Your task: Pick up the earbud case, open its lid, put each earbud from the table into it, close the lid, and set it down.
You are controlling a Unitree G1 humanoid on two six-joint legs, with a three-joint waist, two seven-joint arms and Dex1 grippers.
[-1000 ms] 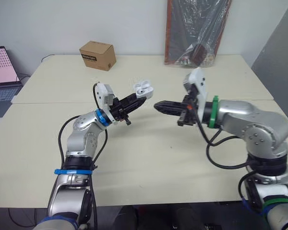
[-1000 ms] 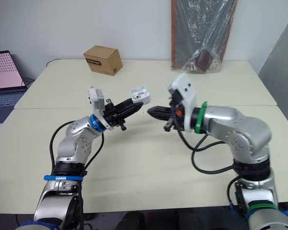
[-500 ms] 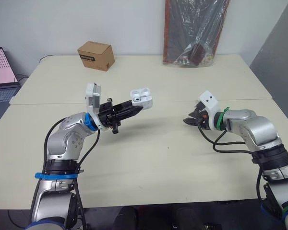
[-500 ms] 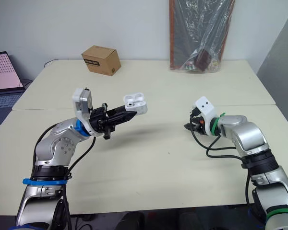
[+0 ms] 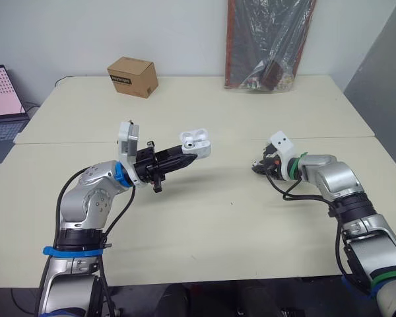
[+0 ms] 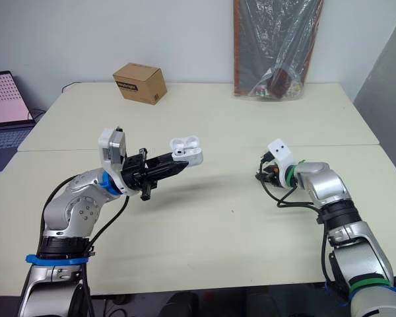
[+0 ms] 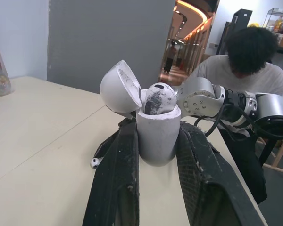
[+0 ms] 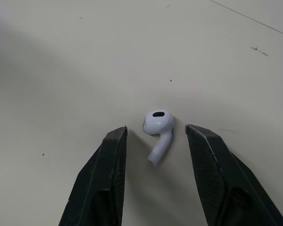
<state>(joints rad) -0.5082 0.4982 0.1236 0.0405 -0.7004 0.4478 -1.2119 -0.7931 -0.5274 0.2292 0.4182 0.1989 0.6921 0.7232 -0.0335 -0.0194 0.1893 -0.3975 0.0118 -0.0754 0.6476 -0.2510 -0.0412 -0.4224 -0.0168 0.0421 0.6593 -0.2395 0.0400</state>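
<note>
The white earbud case point(image 7: 156, 134) is clamped between the left pincer's point(image 5: 187, 156) two fingers, raised above the tabletop point(image 5: 204, 218), its rounded lid point(image 7: 120, 87) hinged open. The seated earbud point(image 7: 155, 99) rests inside the case. The loose earbud point(image 8: 157, 129), white and stemmed, lies flat on the tabletop, well right of the case.

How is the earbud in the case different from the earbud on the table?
The earbud in the case is up in the air, sitting in the open case that the left gripper holds. The earbud on the table lies flat between the right gripper's open fingers, with neither finger touching it. Only the round head of the earbud in the case shows, while the earbud on the table shows its stem too. Both are white.
</note>
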